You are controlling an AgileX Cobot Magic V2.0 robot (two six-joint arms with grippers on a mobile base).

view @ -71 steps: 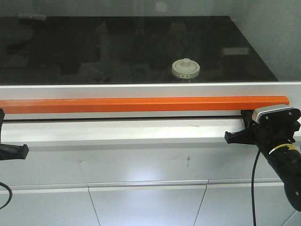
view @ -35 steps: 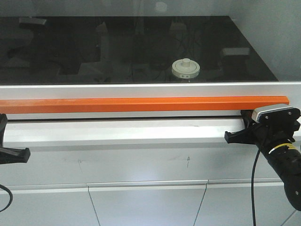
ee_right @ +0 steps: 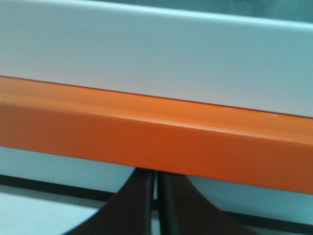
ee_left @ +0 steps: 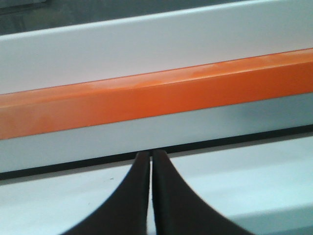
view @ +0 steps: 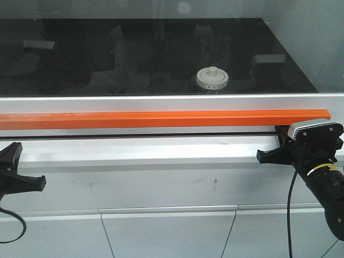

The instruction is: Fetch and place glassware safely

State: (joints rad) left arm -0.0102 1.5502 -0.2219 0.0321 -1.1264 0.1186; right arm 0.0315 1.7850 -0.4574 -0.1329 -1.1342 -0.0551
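Observation:
The glassware (view: 212,78), a squat clear jar with an off-white knobbed lid, stands on the dark worktop (view: 107,59) behind a glass sash. My left gripper (view: 16,146) (ee_left: 150,154) is shut with nothing in it. It points at the black gap below the orange sash bar (view: 161,119) (ee_left: 156,95), low at the left. My right gripper (view: 280,130) (ee_right: 156,174) is shut and empty too, its tips tucked right under the bar's right end (ee_right: 161,134). Both grippers are outside the sash, well in front of the jar.
A white sill (view: 161,150) runs across below the orange bar, with white cabinet fronts (view: 166,231) underneath. The sash's pale lower frame (view: 161,102) sits just above the bar. The right arm's cable (view: 290,215) hangs down at the right.
My left gripper has moved right and down, further into the front view. The right gripper and the jar have not moved.

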